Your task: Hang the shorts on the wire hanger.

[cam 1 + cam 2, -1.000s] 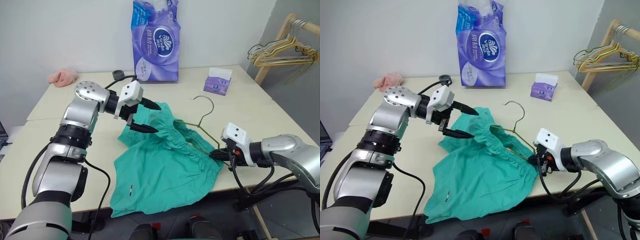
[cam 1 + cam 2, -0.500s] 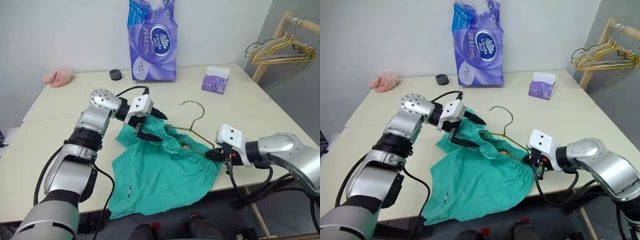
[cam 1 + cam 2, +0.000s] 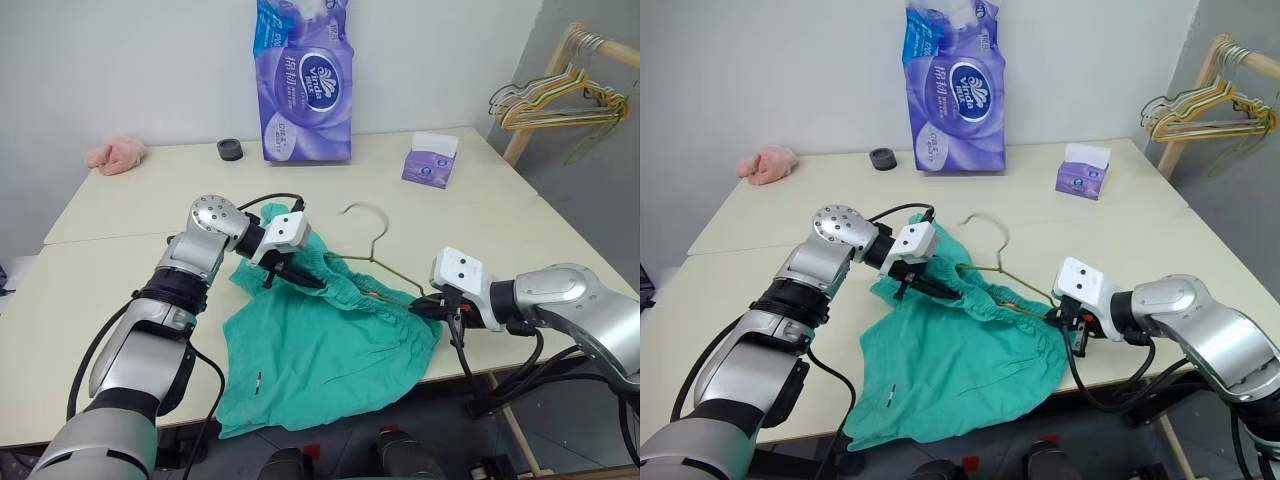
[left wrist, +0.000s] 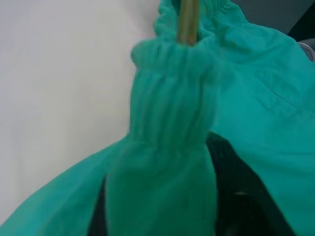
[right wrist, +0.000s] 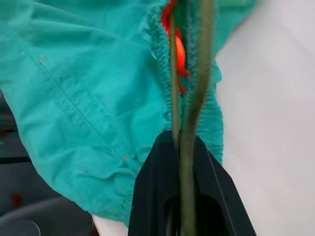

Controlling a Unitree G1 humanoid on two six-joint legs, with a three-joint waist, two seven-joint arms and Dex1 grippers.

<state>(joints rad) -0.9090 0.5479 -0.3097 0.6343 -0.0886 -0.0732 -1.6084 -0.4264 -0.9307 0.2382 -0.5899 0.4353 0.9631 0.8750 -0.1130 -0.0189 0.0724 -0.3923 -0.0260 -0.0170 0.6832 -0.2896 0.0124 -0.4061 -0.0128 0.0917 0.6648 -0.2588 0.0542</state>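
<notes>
A small pink cloth (image 3: 117, 154) lies at the far left corner of the pale surface (image 3: 120, 210), with a little dark ring (image 3: 230, 149) further along the back edge. Nearer the front, the left pincer (image 3: 298, 275) reaches in from the left and its black fingers are closing on the gathered waistband at the left end of the shorts (image 3: 320, 350); in the left wrist view a fold of that green waistband is bunched between the fingers.

The shorts lie spread near the front edge of the surface, their legs hanging over the edge. The wire hanger (image 3: 375, 255) lies on top of the waistband, its curled hook pointing toward the back of the surface and its arms running along the waistband, partly tucked into the fabric.

Behind it stands a tall purple pack of tissue rolls (image 3: 306, 80), and to the right a small purple tissue box (image 3: 430, 162).

At the right end of the waistband the right pincer (image 3: 428, 307) is clamped tight on the hanger's wire, right at the edge of the fabric. Far right, a wooden rack (image 3: 560, 90) carries more hangers.
</notes>
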